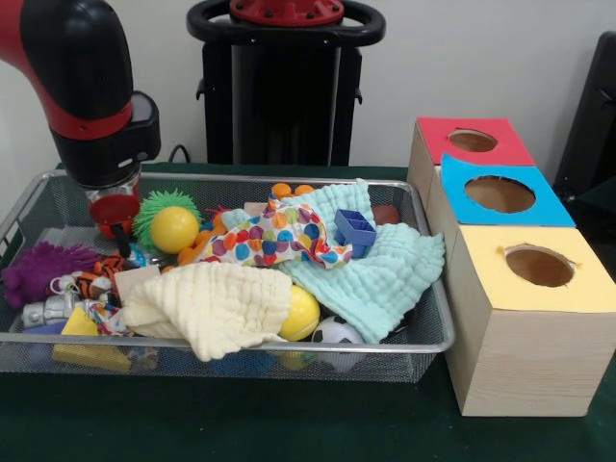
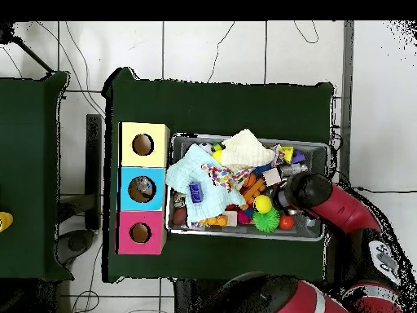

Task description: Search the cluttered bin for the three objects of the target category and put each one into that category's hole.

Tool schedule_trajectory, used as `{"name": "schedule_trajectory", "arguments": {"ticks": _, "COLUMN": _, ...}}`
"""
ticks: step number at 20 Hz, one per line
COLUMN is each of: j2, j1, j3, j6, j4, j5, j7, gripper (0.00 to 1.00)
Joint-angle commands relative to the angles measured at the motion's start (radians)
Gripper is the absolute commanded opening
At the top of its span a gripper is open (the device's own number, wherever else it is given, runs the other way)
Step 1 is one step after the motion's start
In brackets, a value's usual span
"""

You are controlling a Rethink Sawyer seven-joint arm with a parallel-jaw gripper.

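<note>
My gripper (image 1: 117,223) hangs low inside the wire-mesh bin (image 1: 423,339) at its end farthest from the boxes — I cannot tell how it is set. Just beside it sit a yellow ball (image 1: 174,229) and a green spiky ball (image 1: 166,204); further out lie a cream cloth (image 1: 217,305) and a mint cloth (image 1: 380,274). A water bottle shows at my fingers — I judge I'm reaching for it, and should grip it next.
</note>
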Motion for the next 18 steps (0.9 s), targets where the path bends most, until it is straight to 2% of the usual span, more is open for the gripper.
{"name": "schedule_trajectory", "arguments": {"ticks": 1, "j2": 0.069, "j1": -0.011, "j3": 0.099, "j6": -0.094, "j4": 0.002, "j5": 0.004, "j7": 0.052, "gripper": 1.00}}
{"name": "schedule_trajectory", "arguments": {"ticks": 18, "j2": 0.106, "j1": 0.016, "j3": 0.109, "j6": -0.126, "j4": -0.020, "j5": 0.037, "j7": 0.097, "gripper": 1.00}}
